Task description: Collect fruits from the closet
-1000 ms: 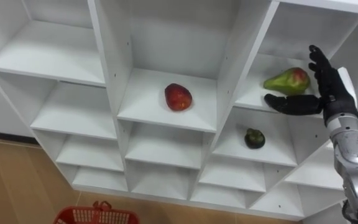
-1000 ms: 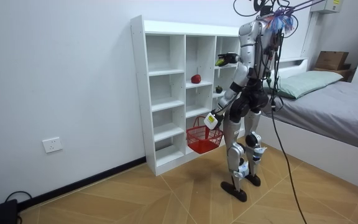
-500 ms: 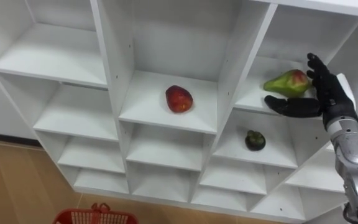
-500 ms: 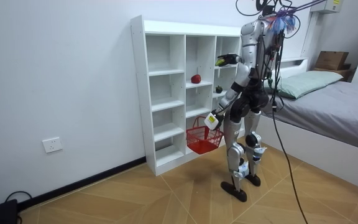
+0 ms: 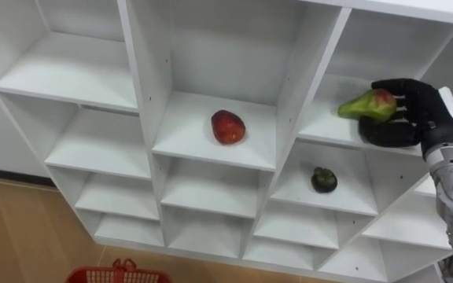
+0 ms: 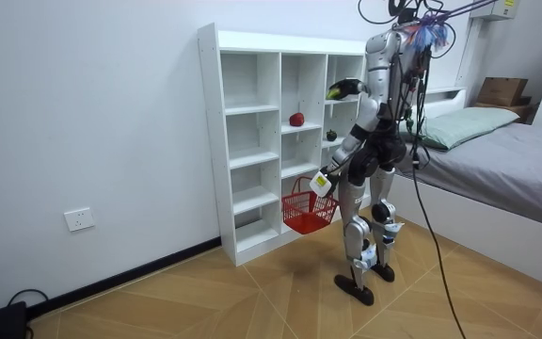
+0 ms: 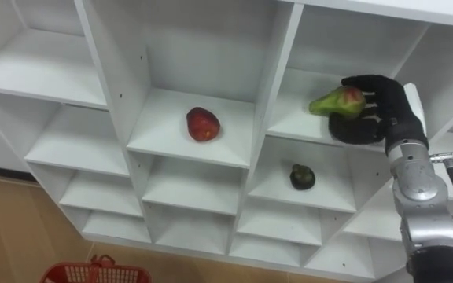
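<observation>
A green pear with a red blush point(image 5: 368, 105) lies in the upper right compartment of the white closet point(image 5: 145, 94). My right hand point(image 5: 412, 112) is closing on it, fingers over its top and thumb beneath. A red apple point(image 5: 228, 126) rests on the middle shelf. One shelf below the pear sits a small dark fruit point(image 5: 324, 179). In the room view my left hand point(image 6: 319, 182) hangs low at my side, shut on the handle of a red basket point(image 6: 307, 211). The basket's rim point(image 5: 120, 273) also shows at the bottom left of the eye view.
I stand close before the closet's right columns. The other compartments hold nothing. Behind me, on the room view's right, is a bed point(image 6: 506, 151). Wooden floor point(image 6: 205, 301) stretches to the room view's left.
My right hand, open beside the pear a second ago, is curling its fingers round it. The pear has shifted slightly within the closing hand. The camera has drifted a little.
</observation>
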